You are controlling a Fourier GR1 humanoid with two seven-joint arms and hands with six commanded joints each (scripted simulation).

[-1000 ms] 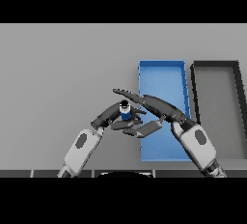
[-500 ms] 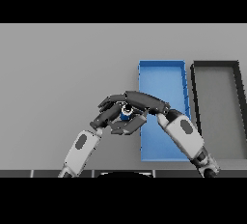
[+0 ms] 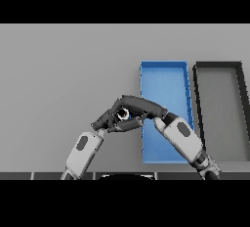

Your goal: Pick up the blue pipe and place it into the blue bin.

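right hand fingers curled over the blue pipe, left hand fingers clamped on it too, just left of the blue bin; dark bin beside, on grey tabletop.

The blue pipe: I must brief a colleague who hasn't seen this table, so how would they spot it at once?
Start at the blue bin, left of the black bin on the grey table. Just off its left wall, the right hand and left hand meet. The blue pipe is the small blue piece between them, mostly covered by dark fingers.
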